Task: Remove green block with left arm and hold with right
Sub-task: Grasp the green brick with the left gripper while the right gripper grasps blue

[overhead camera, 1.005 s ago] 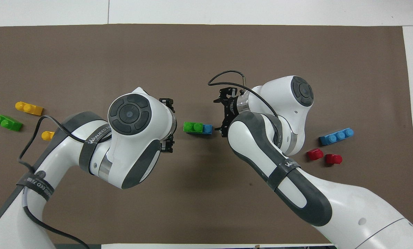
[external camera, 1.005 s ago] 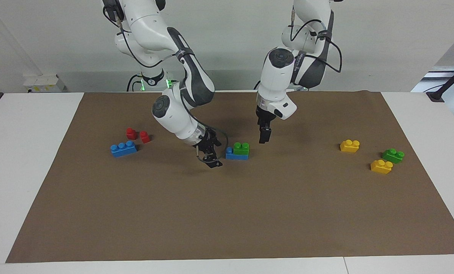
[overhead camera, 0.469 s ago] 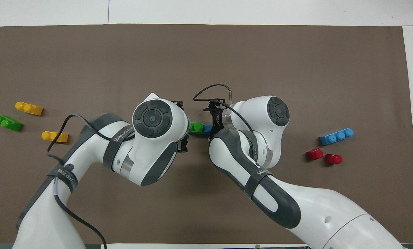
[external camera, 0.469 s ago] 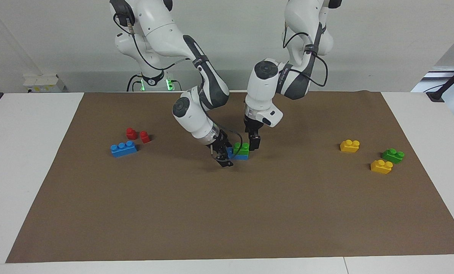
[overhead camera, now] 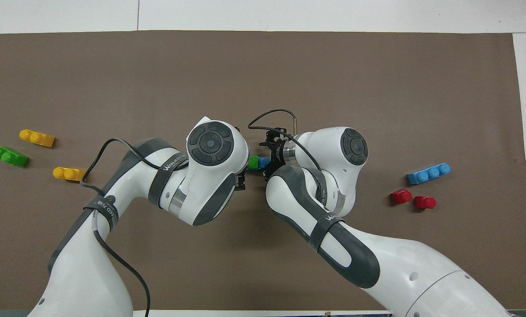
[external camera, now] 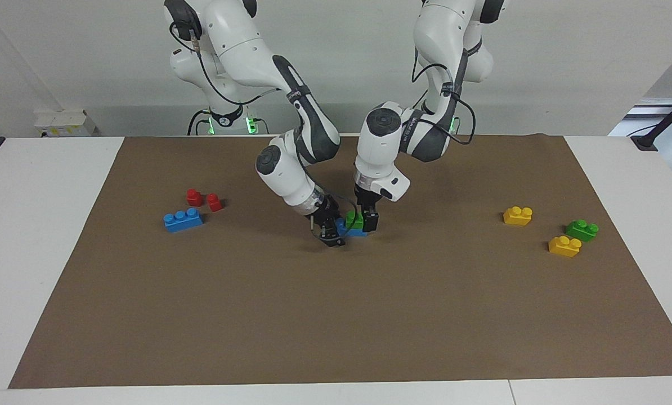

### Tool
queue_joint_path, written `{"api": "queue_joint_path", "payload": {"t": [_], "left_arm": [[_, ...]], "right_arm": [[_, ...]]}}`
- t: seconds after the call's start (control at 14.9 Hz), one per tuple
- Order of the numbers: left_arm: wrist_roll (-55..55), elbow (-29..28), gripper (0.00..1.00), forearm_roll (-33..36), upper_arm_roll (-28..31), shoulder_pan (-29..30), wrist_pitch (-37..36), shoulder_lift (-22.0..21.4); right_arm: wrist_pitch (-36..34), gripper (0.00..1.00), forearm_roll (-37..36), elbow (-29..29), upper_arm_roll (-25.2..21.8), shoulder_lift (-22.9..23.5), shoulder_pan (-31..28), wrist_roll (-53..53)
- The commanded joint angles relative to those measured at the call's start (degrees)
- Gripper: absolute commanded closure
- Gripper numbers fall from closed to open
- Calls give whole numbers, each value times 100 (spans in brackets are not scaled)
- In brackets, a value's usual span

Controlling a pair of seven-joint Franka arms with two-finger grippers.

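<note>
Two black two-finger grippers met at one stack — right gripper (external camera: 332, 232) narrowing on the blue plastic base brick (external camera: 344, 229) to steady it, left gripper (external camera: 366, 221) wide astride the bright green two-stud block (external camera: 355, 220), ready to pull.

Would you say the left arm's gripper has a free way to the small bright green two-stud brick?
Probably yes: the left gripper is down around the green brick; the right gripper takes only the blue brick's end.

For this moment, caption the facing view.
Both grippers flank the green block stacked on a blue brick at mid-mat.
</note>
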Motion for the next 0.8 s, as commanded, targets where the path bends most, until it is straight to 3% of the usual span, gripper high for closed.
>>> {"api": "queue_joint_path", "payload": {"t": [0.0, 0.13, 0.54, 0.6, 0.67, 0.74], "left_arm": [[-139, 41, 0, 135, 93, -98, 85, 49], [-174, -3, 0, 136, 93, -107, 164, 49], [-323, -38, 0, 144, 93, -169, 296, 58], [-341, -38, 8, 144, 93, -177, 304, 58], [-411, -38, 30, 162, 93, -203, 305, 58], [-490, -64, 70, 266, 93, -212, 331, 58]], "right_arm": [[145, 79, 135, -72, 9, -28, -4, 74], [215, 100, 135, -81, 9, -28, 5, 74], [285, 100, 135, -81, 9, -19, 5, 47], [303, 100, 135, -81, 9, -19, 5, 48], [303, 100, 135, -81, 9, -19, 13, 48], [312, 100, 135, -81, 9, -19, 13, 48]]}}
